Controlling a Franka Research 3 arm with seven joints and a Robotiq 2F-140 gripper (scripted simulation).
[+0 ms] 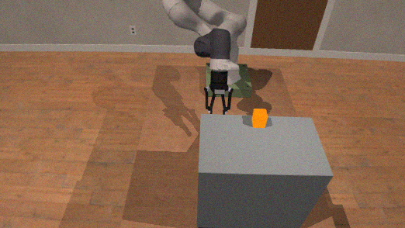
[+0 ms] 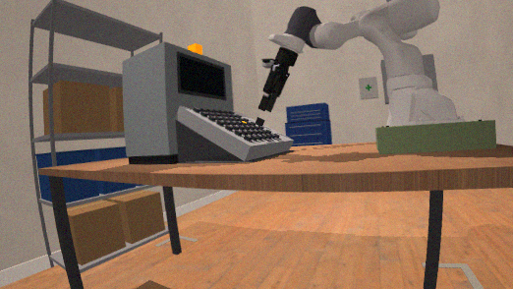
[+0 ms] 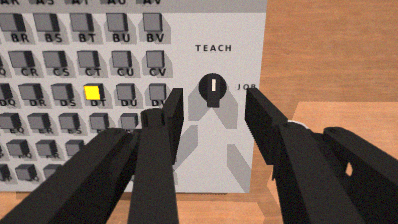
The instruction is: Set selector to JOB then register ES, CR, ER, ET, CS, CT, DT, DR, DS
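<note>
The grey machine (image 1: 264,155) (image 2: 152,98) has a sloped keyboard (image 2: 231,132) (image 3: 220,165) of dark keys with printed names. The DT key (image 3: 92,93) is lit yellow; it also shows in the exterior view (image 2: 244,121). The black selector knob (image 3: 213,88) has its white mark pointing up at TEACH (image 3: 213,48); JOB (image 3: 246,86) is printed to its right. My gripper (image 3: 214,104) (image 1: 217,112) (image 2: 260,120) hangs just above the keyboard's right end. Its fingers stand apart on either side of the knob in the wrist view, with nothing held.
An orange beacon (image 1: 259,118) (image 2: 195,48) sits on top of the machine. The arm's green base (image 2: 434,137) (image 1: 242,83) stands on the wooden table (image 2: 295,177). A metal shelf with cardboard boxes (image 2: 74,103) and a blue cabinet (image 2: 308,123) stand behind.
</note>
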